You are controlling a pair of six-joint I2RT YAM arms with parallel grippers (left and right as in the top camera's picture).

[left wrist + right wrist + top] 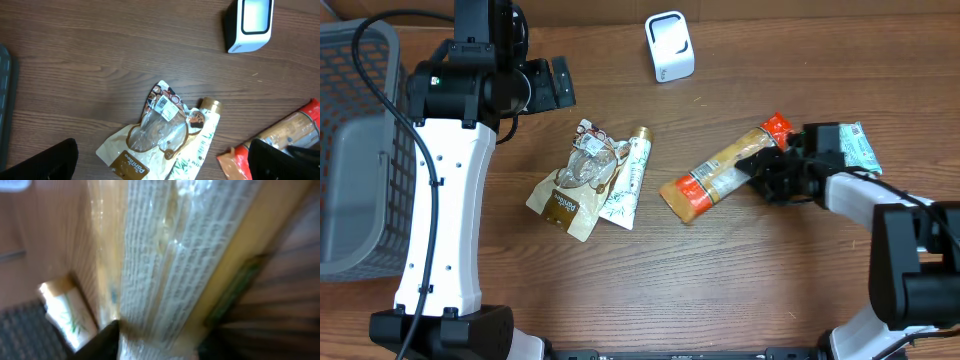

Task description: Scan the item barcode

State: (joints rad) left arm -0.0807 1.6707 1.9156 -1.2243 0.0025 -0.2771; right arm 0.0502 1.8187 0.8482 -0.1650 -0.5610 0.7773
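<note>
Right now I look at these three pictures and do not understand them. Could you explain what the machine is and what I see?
It is a robot with two arms at a table. One picture looks down from above; the others come from cameras on each wrist. On the table lie a white scanner, a brown pouch, a tube and a grey basket. The left gripper hangs open. The right gripper is around a long orange packet and grips it.

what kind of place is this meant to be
Probably a mock checkout: a white barcode scanner on the wooden table, packaged goods like a long snack packet, and a grey basket alongside.
</note>
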